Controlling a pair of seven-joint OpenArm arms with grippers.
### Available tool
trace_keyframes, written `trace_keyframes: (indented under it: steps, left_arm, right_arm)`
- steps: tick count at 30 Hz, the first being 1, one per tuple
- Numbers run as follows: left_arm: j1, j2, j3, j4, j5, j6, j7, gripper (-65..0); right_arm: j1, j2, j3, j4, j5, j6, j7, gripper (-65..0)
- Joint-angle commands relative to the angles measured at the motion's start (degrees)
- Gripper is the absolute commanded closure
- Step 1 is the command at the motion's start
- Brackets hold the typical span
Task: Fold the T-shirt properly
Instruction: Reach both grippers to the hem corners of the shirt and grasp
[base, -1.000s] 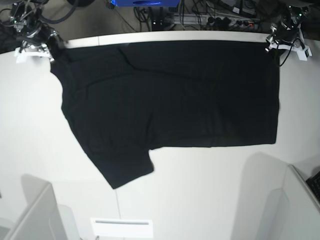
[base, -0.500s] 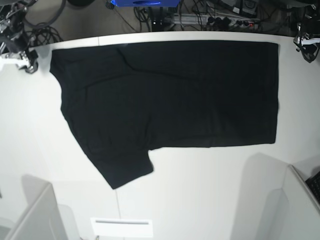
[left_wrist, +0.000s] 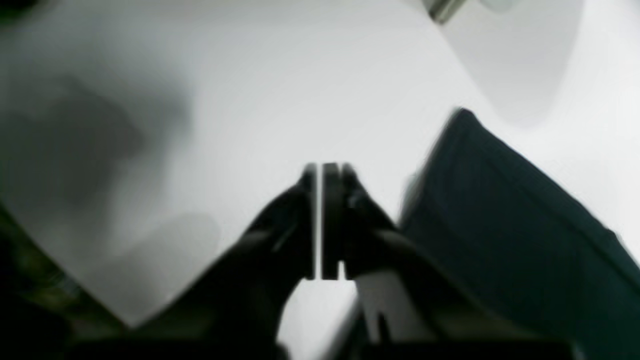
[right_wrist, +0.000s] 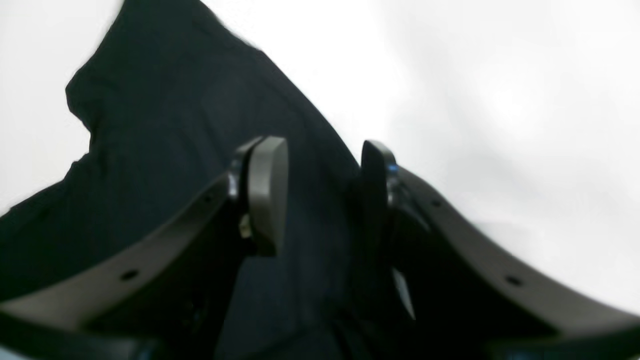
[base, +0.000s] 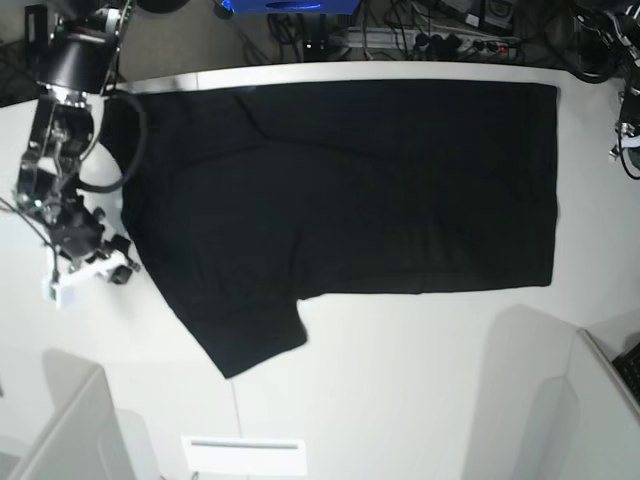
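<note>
You have the T-shirt (base: 340, 200) lying flat on the white table (base: 400, 380), plain black side up, its long edge running along the table's far rim and one short sleeve (base: 255, 335) reaching toward the near side. Nearest the shirt's sleeve side is the right gripper (base: 85, 262), just off the shirt's edge over bare table; from the right wrist view its two fingers (right_wrist: 267, 192) stand spread with a clear gap, black cloth (right_wrist: 175, 150) showing below and between them, nothing pinched. The view is blurred, so you cannot tell whether the tips touch the fabric. At the shirt's opposite end, the left gripper (left_wrist: 320, 220) is off the cloth over white table; only a sliver of that arm shows at the base view's edge. In the left wrist view its jaws are pressed together with just a hairline slit between them, holding nothing, and a corner of the shirt (left_wrist: 505, 220) lies beside them. Beyond the shirt's far edge, cables and equipment (base: 420, 35) sit behind the table.
</note>
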Motion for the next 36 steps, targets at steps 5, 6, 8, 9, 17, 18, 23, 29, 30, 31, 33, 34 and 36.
trace_keyframes:
  steps: [5,6,8,9,17,18,23,29,30,31,33,34,36]
  left_arm:
    - [-1.41,-2.18,-0.40,-2.14,8.08,-0.10,-1.06,0.0]
    - [-1.41,-2.18,-0.40,-2.93,9.49,-0.10,-1.06,0.0]
    - [-1.06,-2.18,-0.40,-3.46,10.98,-0.10,-1.06,0.0]
    - [-1.06,-2.01,-0.40,-3.37,10.98,-0.10,-0.98,0.0]
    - [-1.15,-2.09,-0.49,-3.28,10.98,-0.10,3.95,0.0]
    - [-1.15,-2.09,-0.49,-3.28,10.98,-0.10,3.95,0.0]
    - [-1.06,-1.92,-0.49,-2.58,10.98,-0.10,4.04,-3.1]
    - [-1.68,-1.83,-0.40,-2.40,10.89,-0.10,4.04,-23.4]
    - [-1.68,-1.83,-0.40,-2.40,10.89,-0.10,4.04,-26.3]
    - [-1.68,-1.83,-0.40,-2.40,10.89,-0.10,4.04,-29.9]
    - [-1.68,-1.92,-0.40,-2.40,10.89,-0.10,4.04,-35.5]
    - [-1.68,-2.01,-0.40,-2.40,10.89,-0.10,4.04,-38.0]
    - [-1.77,-2.09,-0.14,-2.40,10.89,-0.10,4.04,-42.0]
  right_arm:
    - [9.65,0.71,-6.56,-8.77,-1.14,0.36,4.80,-26.0]
    - [11.32,0.71,-7.88,-11.41,-1.14,0.36,6.03,-29.4]
    - [15.28,0.71,-11.05,-18.18,-1.22,0.36,8.93,-38.6]
    - [17.21,0.71,-12.45,-21.52,-1.22,0.45,10.07,-42.0]
    - [30.57,0.71,-21.86,-46.93,-1.31,5.90,22.64,-47.0]
    - [32.51,0.71,-23.35,-50.44,-1.31,7.22,24.40,-46.8]
    - [37.69,-1.13,-27.75,-62.31,-1.40,7.83,30.47,-46.8]
    - [37.52,-3.16,-33.38,-63.45,-1.40,7.83,33.45,-46.7]
    - [37.43,-3.24,-33.64,-64.16,-1.40,7.83,33.81,-46.7]
    - [37.43,-3.24,-33.90,-64.86,-1.40,7.83,33.81,-46.7]
    - [37.34,-3.33,-33.99,-65.48,-1.40,7.83,33.81,-46.7]
    - [37.25,-3.33,-33.99,-65.48,-1.40,7.83,33.81,-46.5]
    - [36.90,-3.33,-34.08,-65.48,-1.40,7.83,33.45,-44.1]
